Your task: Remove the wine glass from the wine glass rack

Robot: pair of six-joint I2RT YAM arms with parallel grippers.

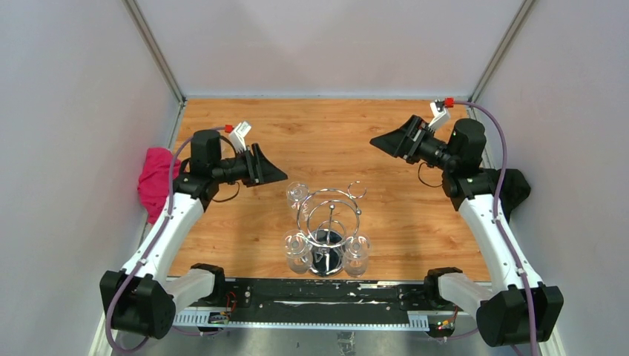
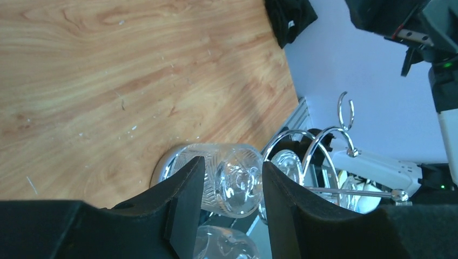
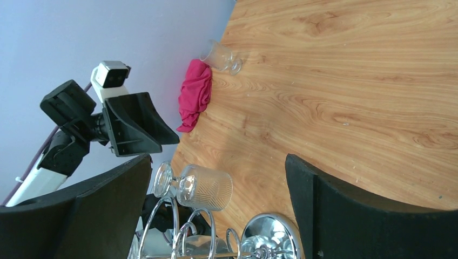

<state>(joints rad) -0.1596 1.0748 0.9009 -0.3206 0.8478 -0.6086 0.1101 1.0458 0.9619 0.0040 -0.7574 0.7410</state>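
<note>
The chrome wine glass rack [image 1: 331,219] stands near the table's front middle. Three clear wine glasses hang on it: one at the back left [image 1: 298,194] and two at the front [image 1: 297,251] [image 1: 357,252]. My left gripper [image 1: 276,173] is open and hovers just left of the back-left glass without touching it. In the left wrist view that glass [image 2: 229,181] shows beyond the gap between my open fingers [image 2: 186,194]. My right gripper [image 1: 380,141] is wide open and empty, up and to the right of the rack. The right wrist view shows the same glass [image 3: 204,186] and the rack's mirrored base [image 3: 273,236].
A pink cloth [image 1: 154,182] lies at the left edge of the table. Another glass [image 3: 220,57] stands upright next to it [image 3: 195,94]. A black cloth [image 1: 517,187] sits at the right edge. Walls enclose the table on three sides.
</note>
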